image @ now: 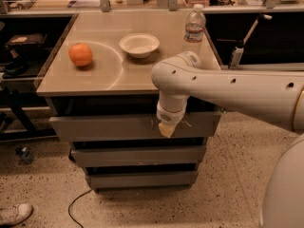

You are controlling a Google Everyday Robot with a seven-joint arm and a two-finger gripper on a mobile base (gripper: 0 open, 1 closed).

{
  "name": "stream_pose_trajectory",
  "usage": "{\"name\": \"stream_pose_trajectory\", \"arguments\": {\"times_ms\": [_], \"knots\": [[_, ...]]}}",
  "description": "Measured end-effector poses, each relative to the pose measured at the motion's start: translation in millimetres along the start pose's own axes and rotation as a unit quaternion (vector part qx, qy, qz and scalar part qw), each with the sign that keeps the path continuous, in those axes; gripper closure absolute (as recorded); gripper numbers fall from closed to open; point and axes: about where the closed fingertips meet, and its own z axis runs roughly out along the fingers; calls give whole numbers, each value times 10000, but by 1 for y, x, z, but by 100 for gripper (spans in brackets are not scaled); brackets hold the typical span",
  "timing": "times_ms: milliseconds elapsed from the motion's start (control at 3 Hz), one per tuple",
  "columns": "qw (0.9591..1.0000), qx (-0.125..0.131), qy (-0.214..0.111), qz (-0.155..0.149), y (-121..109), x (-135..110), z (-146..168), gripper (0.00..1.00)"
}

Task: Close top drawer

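Observation:
The top drawer (109, 126) is the wide grey front panel just under the tan cabinet top (133, 75). It stands a little forward of the cabinet, with a dark gap above it. My gripper (166, 128) hangs from the white arm (228, 89) and rests against the panel's right part, pointing down. Two narrower grey drawer fronts (140, 156) sit below.
An orange (80, 54), a white bowl (139, 44) and a water bottle (194, 26) stand on the cabinet top. A cable (76, 205) and a shoe (14, 214) lie on the speckled floor at the left. Cluttered benches stand behind.

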Motion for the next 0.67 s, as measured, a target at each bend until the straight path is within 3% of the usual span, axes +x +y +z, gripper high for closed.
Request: {"name": "stream_pose_trajectory", "arguments": {"times_ms": [333, 667], "knots": [[9999, 108, 31, 34, -9, -3, -1, 100], [9999, 108, 31, 34, -9, -3, -1, 81]]}}
